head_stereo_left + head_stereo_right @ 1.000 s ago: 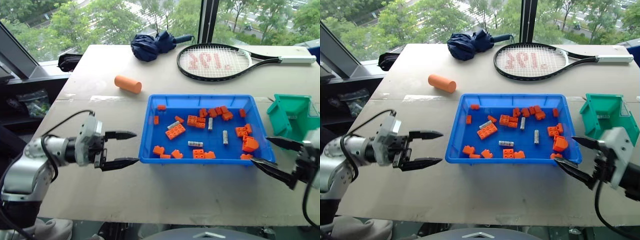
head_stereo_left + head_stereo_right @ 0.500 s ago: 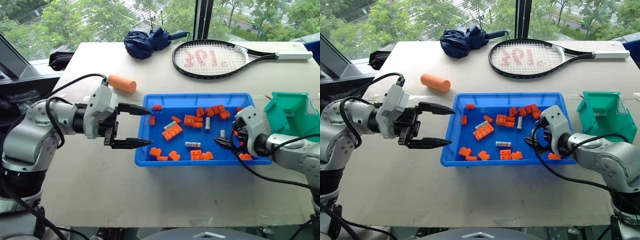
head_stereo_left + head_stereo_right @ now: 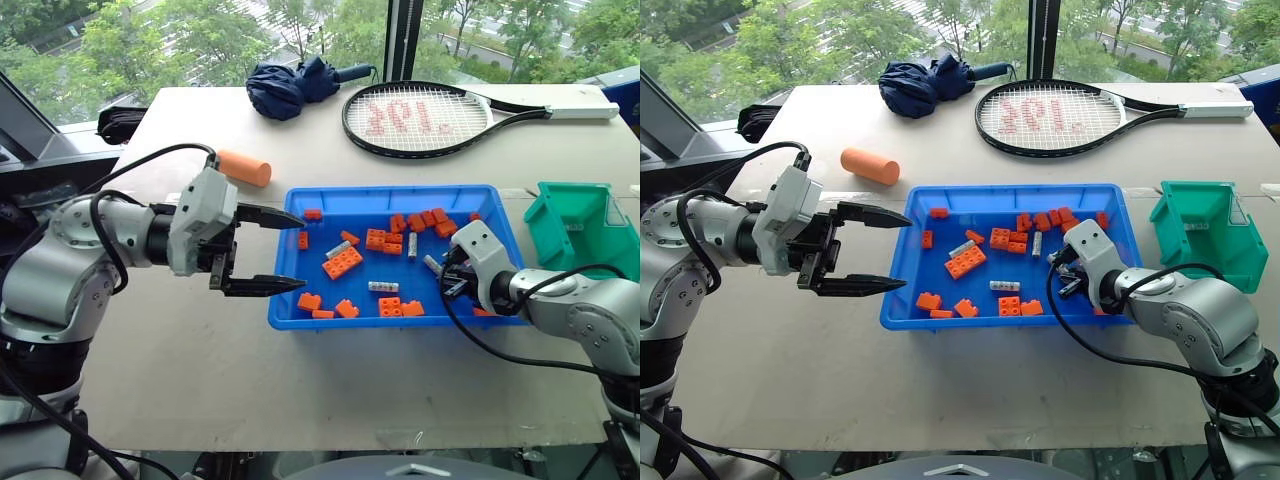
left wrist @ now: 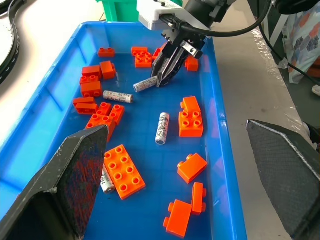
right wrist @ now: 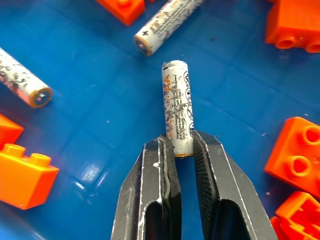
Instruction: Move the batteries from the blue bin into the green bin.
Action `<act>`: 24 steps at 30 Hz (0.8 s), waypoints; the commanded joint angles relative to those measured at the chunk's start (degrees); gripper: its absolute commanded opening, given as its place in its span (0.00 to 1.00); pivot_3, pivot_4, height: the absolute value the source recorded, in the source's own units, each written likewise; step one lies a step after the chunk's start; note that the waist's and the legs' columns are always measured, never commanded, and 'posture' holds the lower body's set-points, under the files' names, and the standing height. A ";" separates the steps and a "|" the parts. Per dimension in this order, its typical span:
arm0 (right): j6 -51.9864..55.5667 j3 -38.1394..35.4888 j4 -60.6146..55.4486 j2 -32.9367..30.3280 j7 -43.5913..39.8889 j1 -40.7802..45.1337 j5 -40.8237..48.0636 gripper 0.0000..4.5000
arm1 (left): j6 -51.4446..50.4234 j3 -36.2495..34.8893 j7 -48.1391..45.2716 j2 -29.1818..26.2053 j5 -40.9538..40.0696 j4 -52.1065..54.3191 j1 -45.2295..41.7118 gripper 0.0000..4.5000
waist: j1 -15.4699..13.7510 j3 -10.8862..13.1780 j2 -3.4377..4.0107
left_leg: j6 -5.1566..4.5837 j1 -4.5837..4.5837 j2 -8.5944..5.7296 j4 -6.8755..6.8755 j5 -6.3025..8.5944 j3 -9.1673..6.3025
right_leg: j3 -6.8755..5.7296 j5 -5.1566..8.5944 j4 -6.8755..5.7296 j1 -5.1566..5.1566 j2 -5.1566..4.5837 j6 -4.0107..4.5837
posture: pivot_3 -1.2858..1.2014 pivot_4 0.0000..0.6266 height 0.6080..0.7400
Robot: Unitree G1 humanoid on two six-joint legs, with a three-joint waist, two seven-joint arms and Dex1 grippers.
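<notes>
The right hand (image 5: 181,150) is reaching down into the blue bin (image 3: 300,315), its two black fingers (image 5: 150,190) clamping one end of a battery (image 5: 177,110) that is lying on the bin floor near the right side. The left hand (image 3: 285,252) is hovering at the bin's left rim with its jaws spread wide, grasping nothing. Three more batteries (image 4: 162,128) are lying among orange toy bricks (image 3: 343,263) in the bin. The green bin (image 3: 580,225) is sitting on the worktop (image 3: 300,390), just beside the blue bin's right end.
</notes>
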State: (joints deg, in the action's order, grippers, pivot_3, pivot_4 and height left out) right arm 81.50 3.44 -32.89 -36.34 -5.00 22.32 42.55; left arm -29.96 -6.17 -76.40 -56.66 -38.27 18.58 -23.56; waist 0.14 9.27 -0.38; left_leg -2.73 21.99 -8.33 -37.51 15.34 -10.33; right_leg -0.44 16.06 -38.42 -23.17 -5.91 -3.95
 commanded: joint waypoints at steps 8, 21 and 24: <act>11.00 -26.29 -3.04 -4.54 -1.48 11.00 -1.22 0.00 | -2.67 -0.52 2.67 4.10 -4.74 1.01 -6.69 1.00 | -0.24 0.02 0.03 | 0.02 0.09 -0.04 -0.13 -0.01 0.10 | 0.10 0.00 -0.28 -0.18 -0.01 0.00 | 0.52 0.24 1.00; -5.66 -27.58 12.70 -17.90 -10.01 -1.93 -12.86 0.10 | -5.46 3.46 8.61 11.36 -4.33 -0.68 -16.39 1.00 | -0.04 0.00 0.04 | -0.01 0.45 -0.06 -0.84 -0.01 0.38 | 0.29 -0.12 -0.59 -0.36 -0.01 -0.15 | 0.52 0.24 1.00; -10.40 -26.10 15.79 -18.33 -10.95 -2.78 -15.42 0.35 | -5.57 4.22 8.78 11.91 -3.84 -1.33 -17.60 1.00 | 0.20 0.00 0.04 | -0.01 0.48 -0.06 -0.83 -0.01 0.40 | 0.30 -0.13 -0.58 -0.41 -0.01 -0.16 | 0.52 0.24 1.00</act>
State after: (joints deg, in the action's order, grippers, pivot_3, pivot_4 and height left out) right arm 74.19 -21.88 -16.89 -53.33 -15.49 19.00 28.86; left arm -36.16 -1.33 -67.78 -44.53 -42.20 16.73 -39.81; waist 0.35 9.27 -0.34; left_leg -2.74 22.51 -8.39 -38.34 15.34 -9.93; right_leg -0.15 15.93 -39.00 -23.60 -5.91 -4.11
